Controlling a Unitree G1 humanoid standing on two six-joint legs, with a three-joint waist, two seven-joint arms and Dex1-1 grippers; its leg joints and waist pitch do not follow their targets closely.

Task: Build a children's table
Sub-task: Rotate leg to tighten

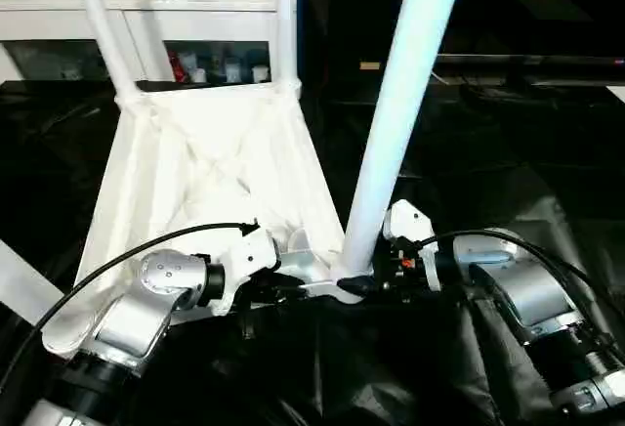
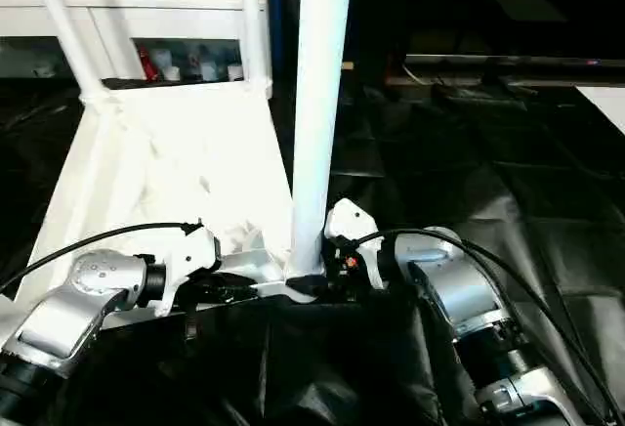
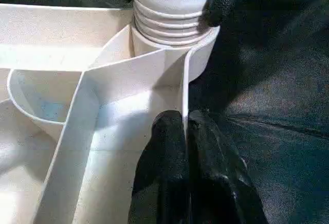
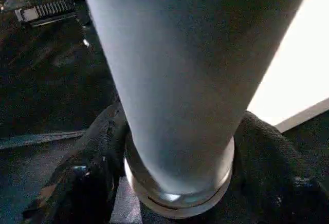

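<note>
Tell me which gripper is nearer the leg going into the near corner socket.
Right. The right gripper straddles the leg at its base; the left gripper pinches the tabletop's rim wall beside the socket.

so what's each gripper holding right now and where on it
Left gripper pinches the table top's edge wall by the corner socket. Right gripper has its fingers around the leg base.

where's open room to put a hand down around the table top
Free: the black cloth right of the near leg, and the ribbed underside between the far legs. Crowded: the near corner socket, where left gripper and right gripper meet.
</note>
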